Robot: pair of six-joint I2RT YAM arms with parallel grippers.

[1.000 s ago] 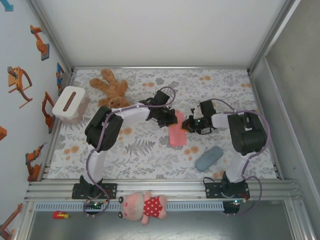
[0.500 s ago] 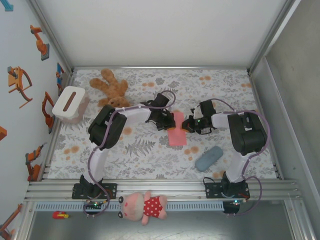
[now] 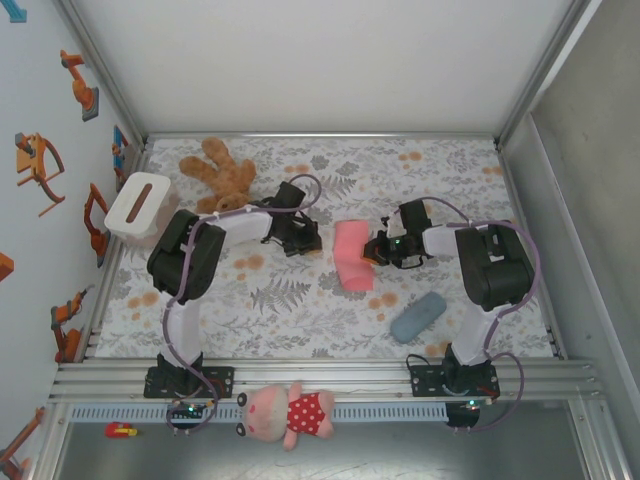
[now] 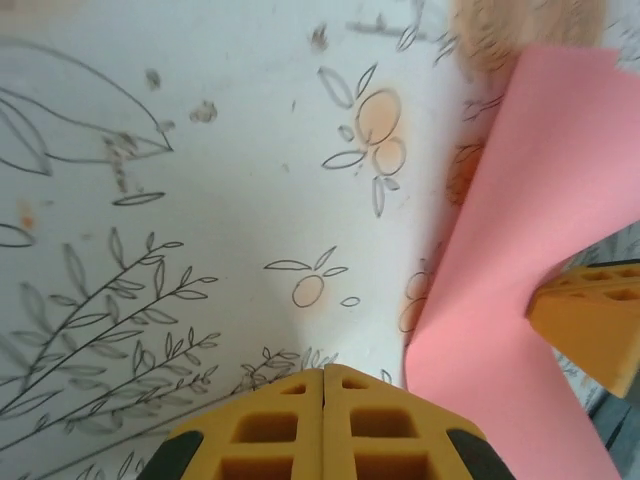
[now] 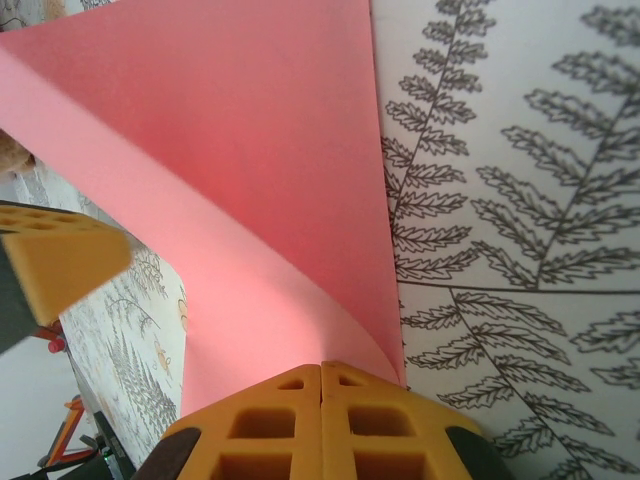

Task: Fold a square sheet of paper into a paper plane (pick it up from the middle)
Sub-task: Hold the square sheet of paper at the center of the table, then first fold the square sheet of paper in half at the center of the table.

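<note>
Currently right gripper (image 3: 372, 250) pinches the curled square sheet of paper (image 3: 350, 258); left gripper (image 3: 311, 243) clenched, empty.

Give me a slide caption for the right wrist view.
Shut right gripper at the base of the curled square sheet of paper on the fern-print tablecloth.

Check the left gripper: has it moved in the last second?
Yes. In the top view the left gripper has pulled back leftward off the pink paper sheet, toward the brown teddy bear, which stays put.
</note>
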